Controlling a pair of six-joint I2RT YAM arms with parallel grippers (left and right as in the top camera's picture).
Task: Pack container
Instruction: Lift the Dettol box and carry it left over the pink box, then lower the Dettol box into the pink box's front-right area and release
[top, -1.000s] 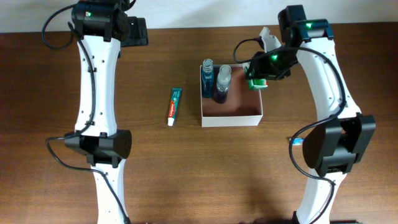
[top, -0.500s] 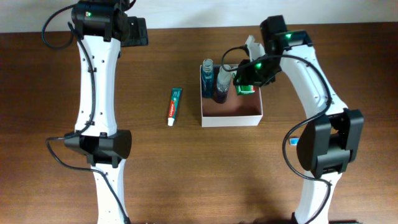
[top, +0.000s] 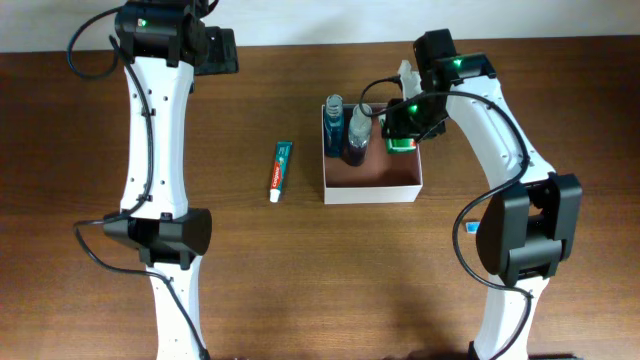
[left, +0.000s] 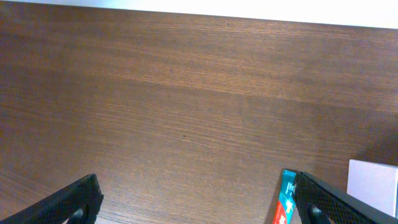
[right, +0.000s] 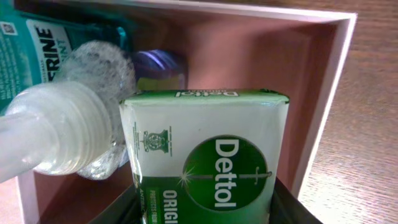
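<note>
Overhead: the container sits at about 1 o'clock of the table centre. A teal bottle and a dark bottle are inside along its 11 o'clock side. The right tool hangs over the 1 o'clock corner, clamped on a green pack. A toothpaste tube lies on the table at 9 o'clock of the container, apart from it and not packed.

Left wrist: the left tool has its jaws spread wide with nothing between them, over bare table. The tube end and a white container corner show at 4 o'clock.

Right wrist: the pack reads Dettol. It sits between a clear bottle cap at 9 o'clock and the container wall at 3 o'clock. You can't tell whether it touches the floor.

Risks, as I read it:
- The slot is tight. Drift toward 9 o'clock and the pack likely knocks the cap and tips the bottles.
- Drift toward 3 o'clock and it may land on the rim and shove the light box.
- Release high and it may land tilted.
</note>
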